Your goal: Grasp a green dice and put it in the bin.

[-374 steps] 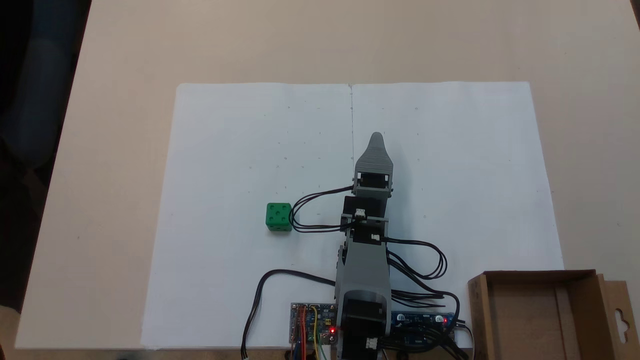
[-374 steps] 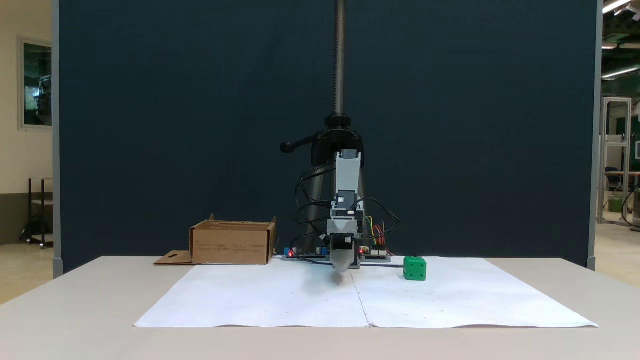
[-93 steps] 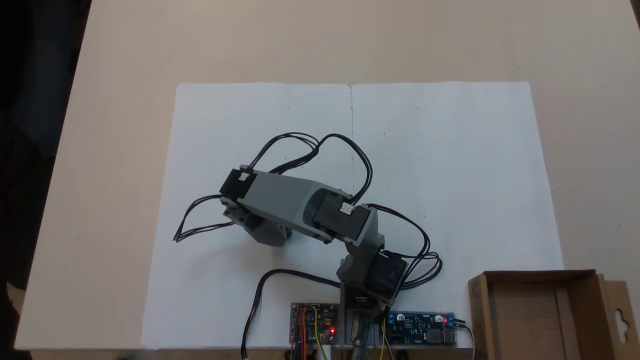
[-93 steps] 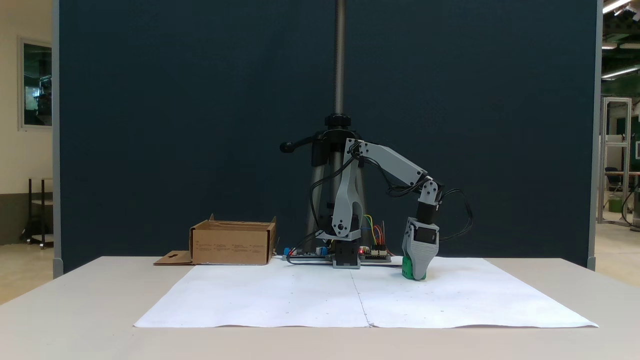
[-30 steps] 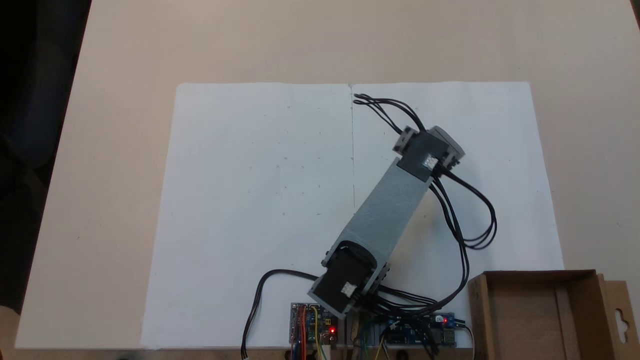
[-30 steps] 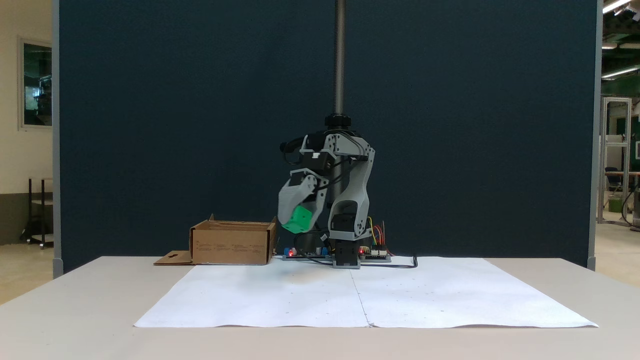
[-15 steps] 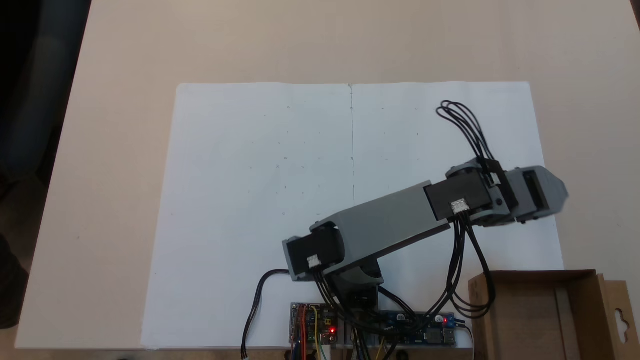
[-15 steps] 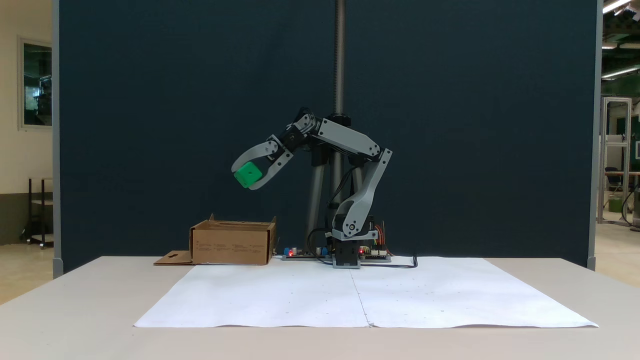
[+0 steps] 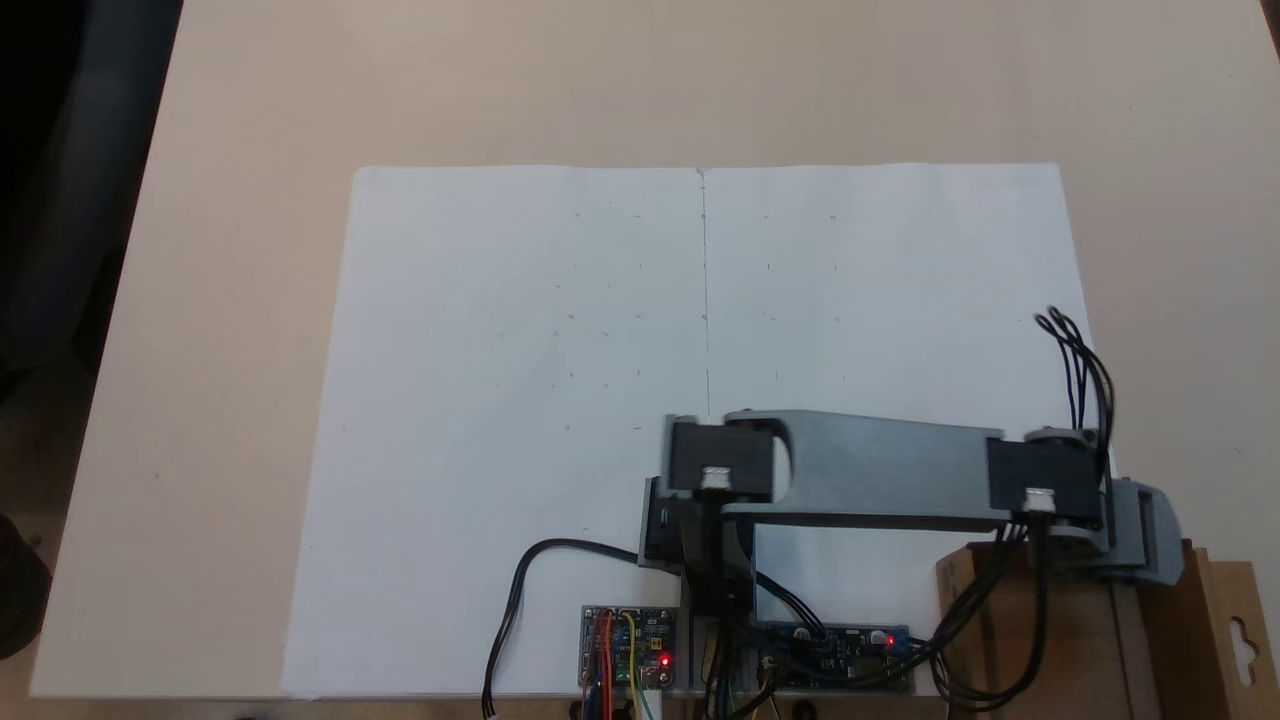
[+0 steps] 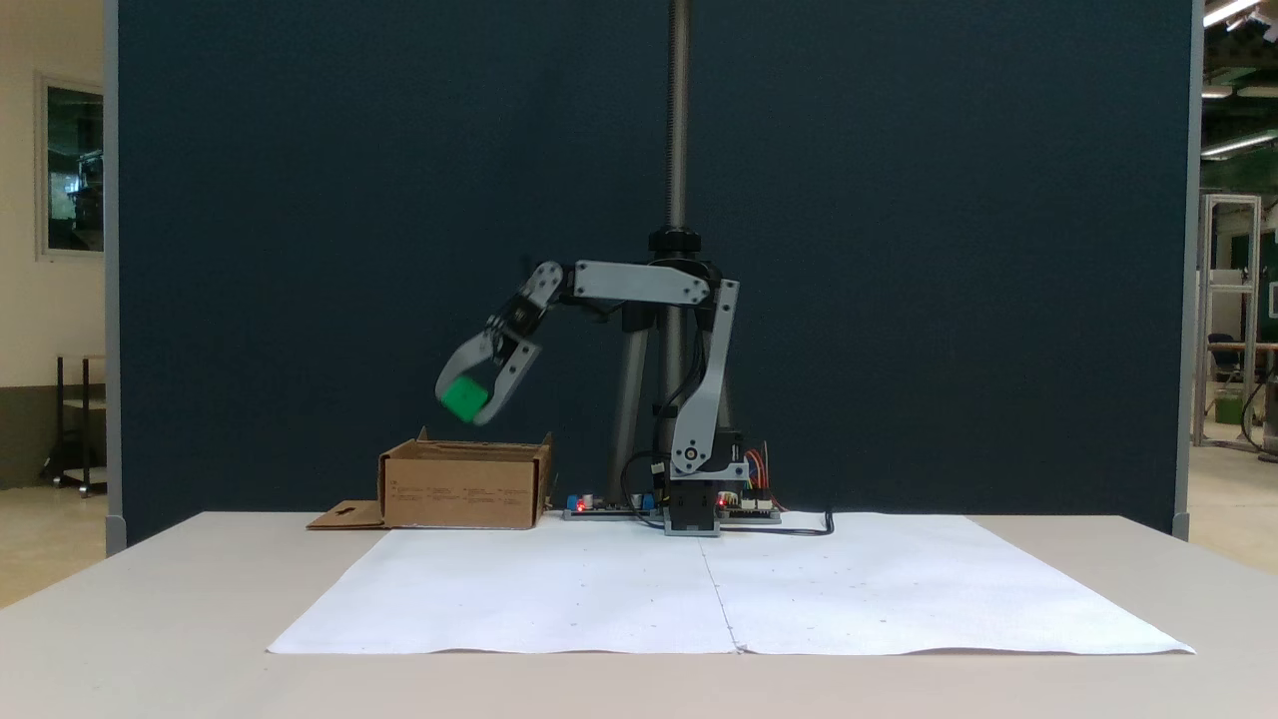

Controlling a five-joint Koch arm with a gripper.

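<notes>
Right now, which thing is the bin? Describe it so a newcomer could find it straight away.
In a fixed view, start at the white paper sheet on the table and follow its back edge left, past the arm's base. There stands the bin, a shallow open-topped brown cardboard box with a flat hang-hole flap. The green dice hangs above it, gripped by the fingers.

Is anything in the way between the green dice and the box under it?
Nothing visible is. The claw holds the green dice in open air above the bin, whose top is open.
</notes>
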